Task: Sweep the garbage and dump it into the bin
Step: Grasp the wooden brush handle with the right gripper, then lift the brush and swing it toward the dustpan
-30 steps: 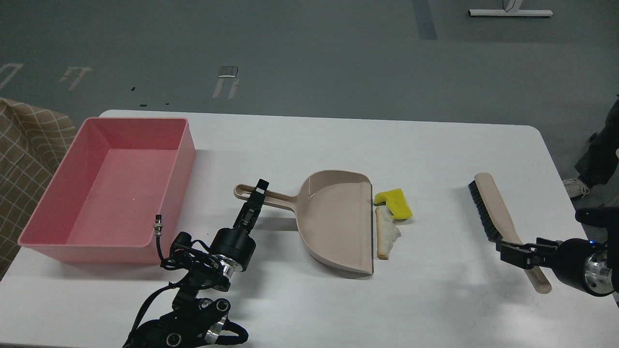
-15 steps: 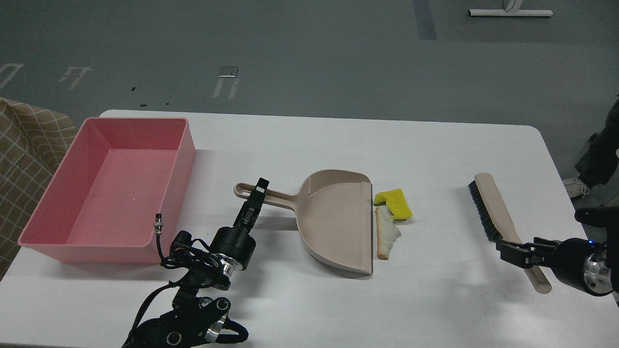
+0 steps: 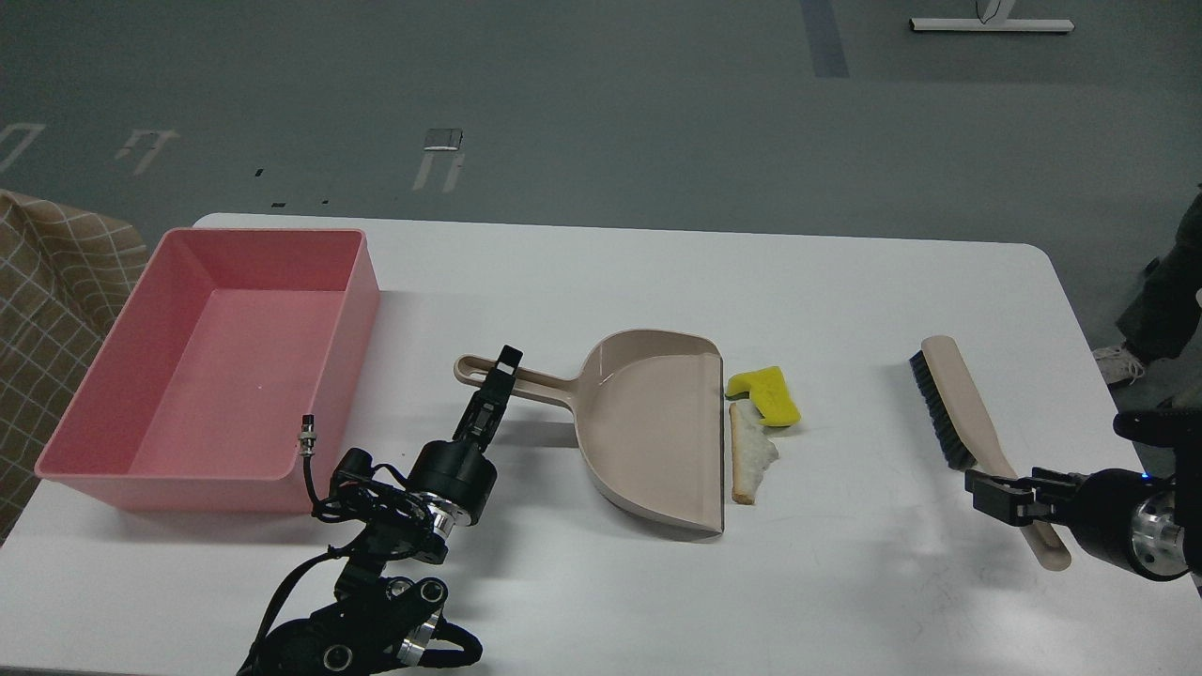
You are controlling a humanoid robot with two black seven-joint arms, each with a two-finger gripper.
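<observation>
I am looking down at the white desk [image 3: 845, 300]. My left gripper [image 3: 500, 368] is sitting on the thin handle of the beige dustpan [image 3: 657, 432]. It looks closed around the handle, but it is dark and small, so I cannot tell for sure. My right gripper [image 3: 997, 495] is at the handle of the brush [image 3: 977, 427]. I cannot tell if it is squeezing it yet.

The garbage is lying just beside the open lip of the dustpan, on its right side. The yellow chunk [image 3: 768, 392] is farther from me and the torn bread slice [image 3: 751, 453] is closer, touching or almost touching the lip. The bread is lying long-ways along the lip.

The brush is well to the right of the garbage, so my right arm is the nearer one for sweeping. I think the sweep needs to go left, straight into the dustpan. The pink bin [image 3: 362, 282] is waiting far on the left, by my left arm.
</observation>
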